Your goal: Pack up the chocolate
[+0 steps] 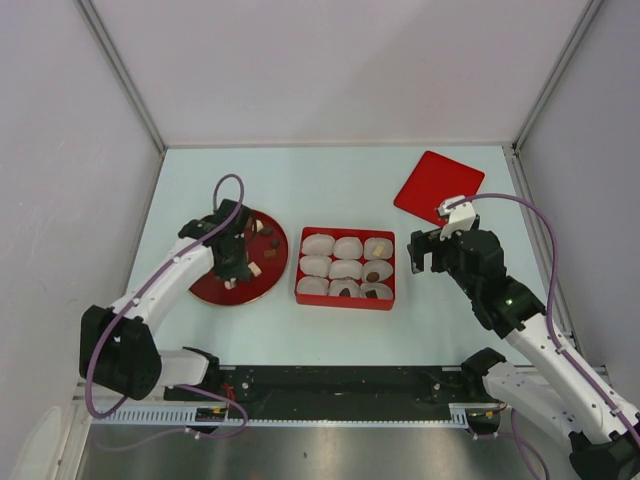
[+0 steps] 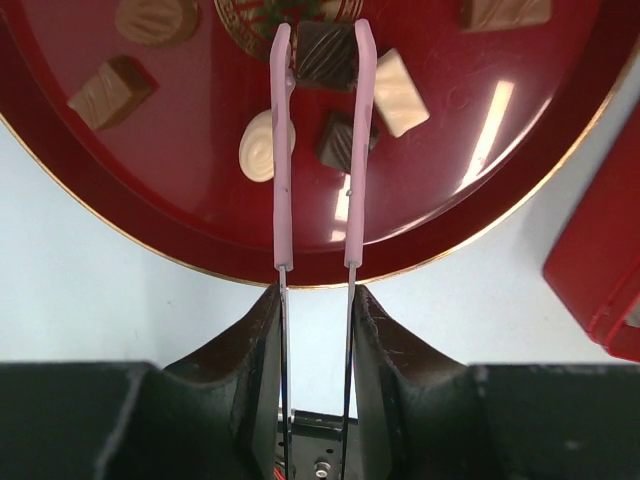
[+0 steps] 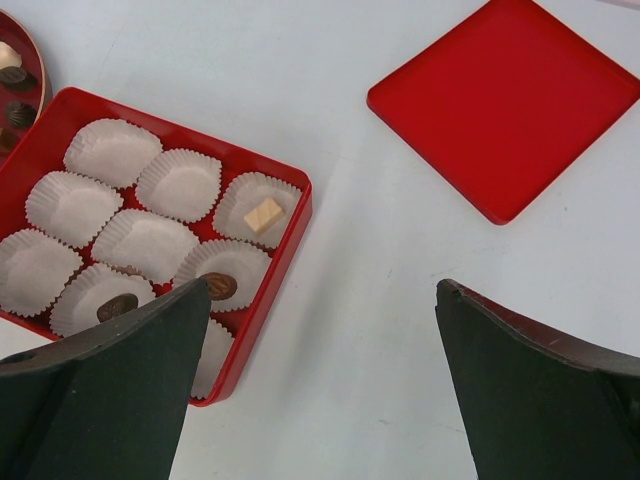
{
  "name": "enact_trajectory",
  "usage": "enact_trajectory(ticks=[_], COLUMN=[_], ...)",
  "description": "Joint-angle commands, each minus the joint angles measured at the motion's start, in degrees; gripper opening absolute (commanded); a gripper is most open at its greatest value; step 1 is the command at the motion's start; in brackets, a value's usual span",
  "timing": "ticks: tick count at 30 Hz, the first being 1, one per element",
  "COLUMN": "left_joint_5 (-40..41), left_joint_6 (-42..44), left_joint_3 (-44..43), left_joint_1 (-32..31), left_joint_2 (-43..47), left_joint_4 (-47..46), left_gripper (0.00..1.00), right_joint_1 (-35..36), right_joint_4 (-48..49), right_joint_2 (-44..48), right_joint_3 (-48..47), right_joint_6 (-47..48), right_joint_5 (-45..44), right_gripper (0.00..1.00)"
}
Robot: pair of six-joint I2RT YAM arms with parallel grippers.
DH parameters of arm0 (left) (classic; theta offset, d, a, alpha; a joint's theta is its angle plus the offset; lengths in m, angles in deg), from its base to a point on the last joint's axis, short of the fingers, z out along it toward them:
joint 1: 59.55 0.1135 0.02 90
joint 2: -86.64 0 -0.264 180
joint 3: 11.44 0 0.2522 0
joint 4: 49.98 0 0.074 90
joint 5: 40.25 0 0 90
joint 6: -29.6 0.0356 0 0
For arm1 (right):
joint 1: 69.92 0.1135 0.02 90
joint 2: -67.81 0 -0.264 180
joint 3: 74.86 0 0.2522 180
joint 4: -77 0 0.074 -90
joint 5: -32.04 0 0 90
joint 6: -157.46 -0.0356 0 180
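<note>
Chocolate lies mostly on the round red plate, just left of the red box on the surface: tan, cream and dark pieces scattered apart. Over that plate the left end effector is clenched on the pink-tipped tongs, whose two arms bracket one dark piece. In the box, nine white paper cups form a three-by-three grid. A tan cube rests in its far right cup, a dark round sweet in the cup just nearer, and a second dark sweet in the middle cup of the near row. Right of the box the right end effector hovers released, jaws spread wide, gripping nothing. The red lid lies flat beyond the box, to its right.
</note>
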Motion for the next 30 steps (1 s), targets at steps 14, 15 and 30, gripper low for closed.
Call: enact_trajectory(ticks=[14, 15, 30], left_joint_5=[-3.83, -4.18, -11.03], left_joint_6=[12.50, 12.95, 13.74], left_joint_3=[-12.94, -13.46, -20.76], left_joint_1=[-9.81, -10.87, -24.14], left_joint_2=[5.97, 5.97, -1.85], left_joint_4=[1.96, 2.23, 10.22], left_gripper=[0.03, 0.03, 0.04], right_joint_1=[0.43, 0.35, 0.35], right_joint_4=[2.15, 2.15, 1.97], right_joint_2=[0.89, 0.89, 0.97], right_joint_3=[-0.12, -0.12, -0.12], right_joint_6=[0.23, 0.23, 0.23], right_joint_5=[-0.95, -0.95, -0.78], right_gripper=[1.00, 1.00, 1.00])
